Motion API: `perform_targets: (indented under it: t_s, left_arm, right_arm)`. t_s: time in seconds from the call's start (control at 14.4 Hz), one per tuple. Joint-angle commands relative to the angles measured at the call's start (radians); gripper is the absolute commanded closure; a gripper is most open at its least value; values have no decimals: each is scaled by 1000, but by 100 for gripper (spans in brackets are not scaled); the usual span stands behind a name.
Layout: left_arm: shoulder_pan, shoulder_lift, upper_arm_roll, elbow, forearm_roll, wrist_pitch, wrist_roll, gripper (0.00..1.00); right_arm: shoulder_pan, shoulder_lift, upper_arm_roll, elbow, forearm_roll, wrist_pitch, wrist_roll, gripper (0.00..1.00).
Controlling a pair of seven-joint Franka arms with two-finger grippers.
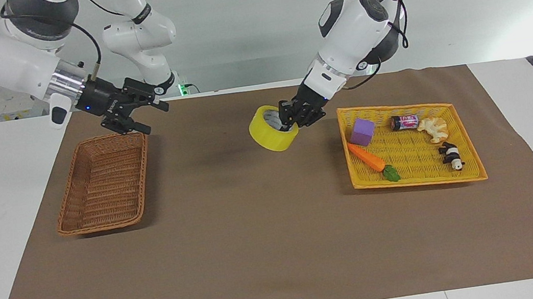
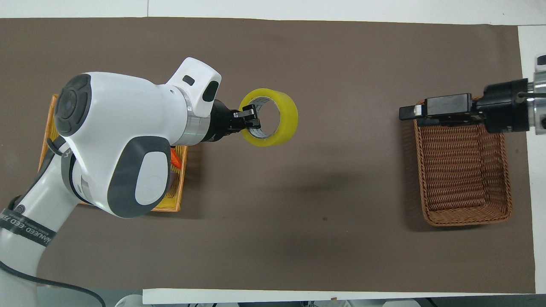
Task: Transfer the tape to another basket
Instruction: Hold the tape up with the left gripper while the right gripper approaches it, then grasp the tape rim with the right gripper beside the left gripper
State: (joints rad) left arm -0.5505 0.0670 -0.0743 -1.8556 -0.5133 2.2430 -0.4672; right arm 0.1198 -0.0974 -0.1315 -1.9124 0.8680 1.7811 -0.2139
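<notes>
Facing view: tape [image 1: 274, 129] between left jaws.

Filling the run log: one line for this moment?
left gripper: shut on tape, held up over the mat | right gripper: open, over the brown basket rim | tape not in basket yet
</notes>
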Motion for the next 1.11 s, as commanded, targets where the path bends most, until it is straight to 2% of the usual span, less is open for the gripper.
perform_targets:
  t_s: [0.0,0.49,1.04]
  left_arm:
    - [3,5,1,27,6,-25,10,100]
    - [0,4,1,26,6,-36,6,100]
    - [1,-1,1,18,6,-54,5,100]
  right_arm:
    - [88,-33,1,-76,55,117,-18,0]
    - [277,-31,1,-135,117,317,-22,0]
    - [345,12,1,-157,227,411,22,0]
